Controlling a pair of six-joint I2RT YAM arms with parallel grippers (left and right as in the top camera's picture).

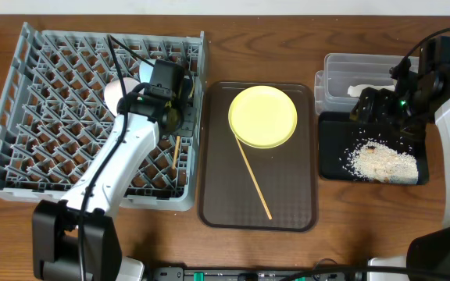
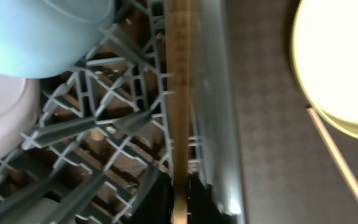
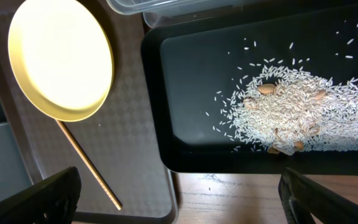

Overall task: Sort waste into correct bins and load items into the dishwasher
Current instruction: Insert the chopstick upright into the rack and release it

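At the right edge of the rack [image 1: 22, 117], my left gripper [image 1: 174, 123] straddles a chopstick [image 2: 179, 93] slotted among pegs for washing (pinched or loose, I cannot tell), while the right gripper [image 1: 372, 104] hangs wide open over the rice [image 1: 381, 162] in the black tray [image 1: 330, 148].

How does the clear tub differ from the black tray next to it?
The tub is clear with taller walls, while the black tray is opaque and shallow. The tub holds a white napkin; the black tray holds rice scraps. The tub sits farther from the robot and the black tray sits nearer. Both are rectangular and stand to the right of the brown tray.
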